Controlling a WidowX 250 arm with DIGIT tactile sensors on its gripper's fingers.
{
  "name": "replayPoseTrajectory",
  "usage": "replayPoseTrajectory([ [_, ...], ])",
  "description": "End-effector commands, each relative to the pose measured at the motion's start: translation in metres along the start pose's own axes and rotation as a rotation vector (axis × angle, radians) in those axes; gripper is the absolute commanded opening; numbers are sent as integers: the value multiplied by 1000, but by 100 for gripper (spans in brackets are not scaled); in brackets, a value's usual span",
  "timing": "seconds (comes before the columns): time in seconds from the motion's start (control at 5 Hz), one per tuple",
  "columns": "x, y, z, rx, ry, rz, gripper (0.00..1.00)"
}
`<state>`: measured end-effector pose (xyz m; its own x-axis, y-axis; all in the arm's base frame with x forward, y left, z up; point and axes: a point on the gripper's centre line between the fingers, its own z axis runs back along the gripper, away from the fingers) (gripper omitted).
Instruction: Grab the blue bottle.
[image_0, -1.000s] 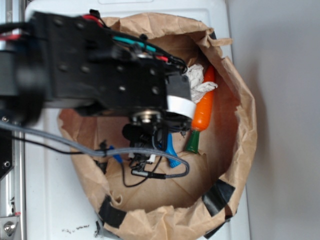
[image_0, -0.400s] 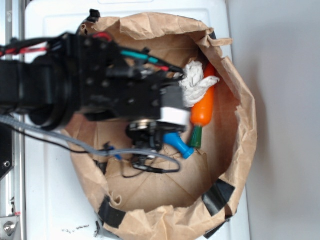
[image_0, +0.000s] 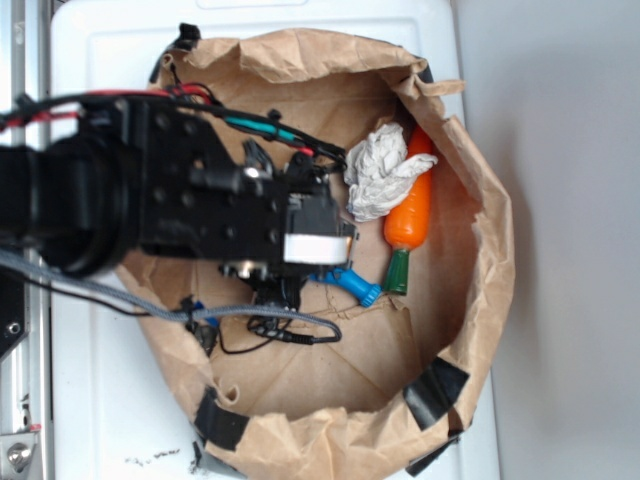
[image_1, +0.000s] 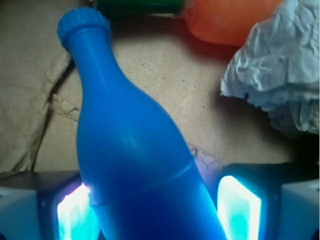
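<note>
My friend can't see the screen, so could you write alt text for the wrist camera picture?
A blue bottle fills the frame, lying between the two glowing fingers of the end effector, cap pointing away over brown paper. Beyond it lie an orange carrot toy and crumpled white paper.

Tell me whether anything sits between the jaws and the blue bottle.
Nothing visible does. In the wrist view the blue bottle already lies between the jaws of the gripper, its cap end pointing away. The crumpled paper and the carrot toy lie off to the side, clear of the bottle.
</note>
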<state>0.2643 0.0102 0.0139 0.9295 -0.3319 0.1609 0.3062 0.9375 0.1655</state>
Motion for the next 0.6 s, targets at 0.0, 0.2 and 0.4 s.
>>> replayPoseTrajectory([
  [0.0,9,9,46,-116,36,73,0],
  [0.2,11,20,86,-147,20,187,0],
  [0.4,9,29,116,-159,0,233,0],
])
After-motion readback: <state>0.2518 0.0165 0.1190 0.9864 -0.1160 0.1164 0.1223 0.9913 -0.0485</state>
